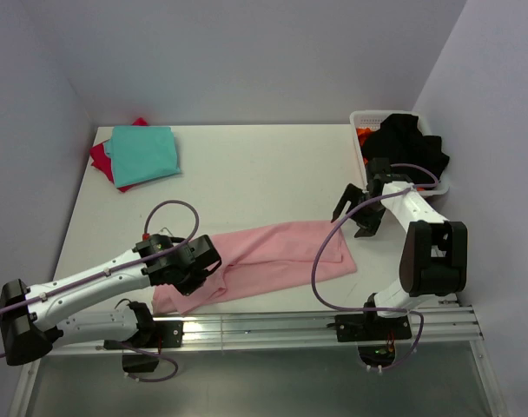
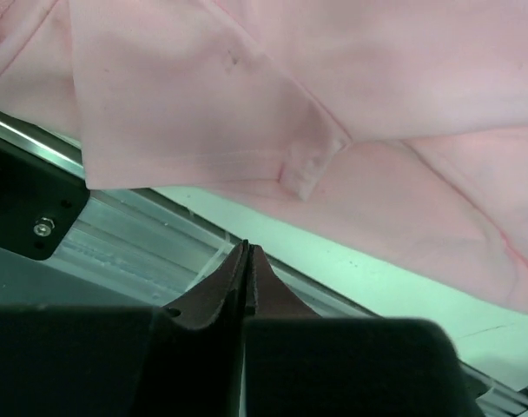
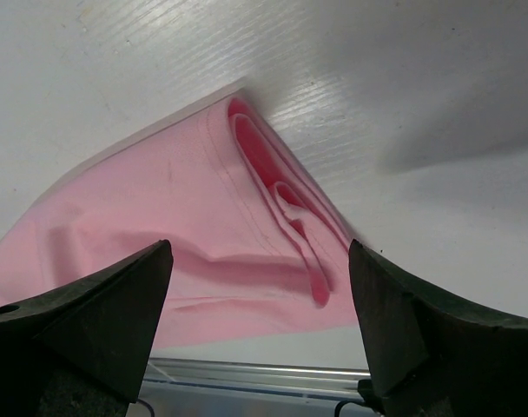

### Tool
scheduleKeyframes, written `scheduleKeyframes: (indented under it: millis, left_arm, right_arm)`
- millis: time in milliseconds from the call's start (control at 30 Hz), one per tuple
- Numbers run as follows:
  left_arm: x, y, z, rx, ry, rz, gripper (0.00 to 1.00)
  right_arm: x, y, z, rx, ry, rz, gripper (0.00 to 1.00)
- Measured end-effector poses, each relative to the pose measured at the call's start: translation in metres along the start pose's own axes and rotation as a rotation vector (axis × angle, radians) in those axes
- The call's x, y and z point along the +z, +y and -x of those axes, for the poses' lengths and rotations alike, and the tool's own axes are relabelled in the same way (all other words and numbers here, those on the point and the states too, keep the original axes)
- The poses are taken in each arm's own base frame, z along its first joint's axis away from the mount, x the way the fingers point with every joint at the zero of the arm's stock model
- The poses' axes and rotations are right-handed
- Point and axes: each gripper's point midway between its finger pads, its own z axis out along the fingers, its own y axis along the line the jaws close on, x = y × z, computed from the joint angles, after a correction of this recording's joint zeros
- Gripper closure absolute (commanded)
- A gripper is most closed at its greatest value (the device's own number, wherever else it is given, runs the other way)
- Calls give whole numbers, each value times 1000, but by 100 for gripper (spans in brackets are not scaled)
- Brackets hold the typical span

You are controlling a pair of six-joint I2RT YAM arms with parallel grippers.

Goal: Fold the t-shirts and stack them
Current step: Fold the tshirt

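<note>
The light pink t-shirt [image 1: 273, 257] lies folded lengthwise in a long band near the table's front edge. It fills the upper part of the left wrist view [image 2: 333, 104] and shows its folded right end in the right wrist view [image 3: 203, 252]. My left gripper [image 1: 214, 261] is shut and empty, just above the shirt's left part near the front rail. My right gripper [image 1: 358, 214] is open and empty, above the shirt's right end. The teal t-shirt [image 1: 144, 155] lies folded on the red t-shirt [image 1: 102, 158] at the back left.
A white basket [image 1: 361, 122] at the back right holds dark clothes [image 1: 407, 143] and something orange. A metal rail [image 1: 273, 328] runs along the table's front edge. Grey walls close in the left, back and right sides.
</note>
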Motion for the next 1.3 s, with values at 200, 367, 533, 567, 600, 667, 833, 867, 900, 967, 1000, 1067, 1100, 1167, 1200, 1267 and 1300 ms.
scheduleKeyframes:
  millis: [200, 367, 533, 567, 600, 667, 833, 867, 900, 967, 1000, 1067, 1100, 1167, 1200, 1267, 1300]
  left_arm:
    - [34, 17, 18, -109, -13, 42, 100]
    - [71, 39, 40, -182, -16, 162, 100]
    - [97, 33, 64, -184, -15, 233, 100]
    - [103, 32, 68, -184, -7, 251, 100]
    - [108, 30, 72, -178, -3, 265, 100]
    - [117, 26, 77, -168, 20, 286, 100]
    - [124, 18, 87, -131, 105, 329, 100]
    - [124, 17, 88, -125, 123, 339, 100]
    - [125, 16, 89, -117, 145, 351, 100]
    - [127, 14, 93, -101, 188, 386, 100]
    - [128, 11, 96, -87, 203, 401, 100]
    - [132, 4, 105, -58, 234, 439, 100]
    - [135, -2, 113, -40, 237, 450, 100]
    - [144, -21, 133, -7, 238, 465, 100]
    - [152, -39, 150, 9, 220, 456, 100]
    - [165, -72, 179, 31, 179, 414, 100]
    - [173, -94, 196, 46, 155, 380, 100]
  right_arm:
    - [-10, 14, -5, -7, -4, 75, 18]
    - [-14, 33, -18, -65, 4, 119, 64]
    - [-7, 44, -30, -106, 47, 124, 66]
    - [-2, 45, -31, -111, 63, 111, 66]
    - [5, 45, -30, -114, 76, 99, 66]
    - [19, 43, -30, -124, 104, 65, 91]
    - [54, 26, -30, -124, 172, -42, 100]
    - [56, 27, -30, -120, 189, -49, 100]
    - [56, 27, -29, -120, 193, -53, 100]
    - [57, 28, -27, -119, 191, -59, 100]
    - [56, 27, -27, -118, 192, -61, 100]
    - [57, 27, -28, -115, 192, -62, 100]
    - [57, 27, -29, -112, 191, -58, 100]
    - [56, 27, -35, -112, 188, -54, 100]
    - [56, 28, -44, -124, 199, -62, 100]
    - [56, 36, -66, -168, 229, -66, 100]
    - [56, 45, -85, -211, 254, -58, 100]
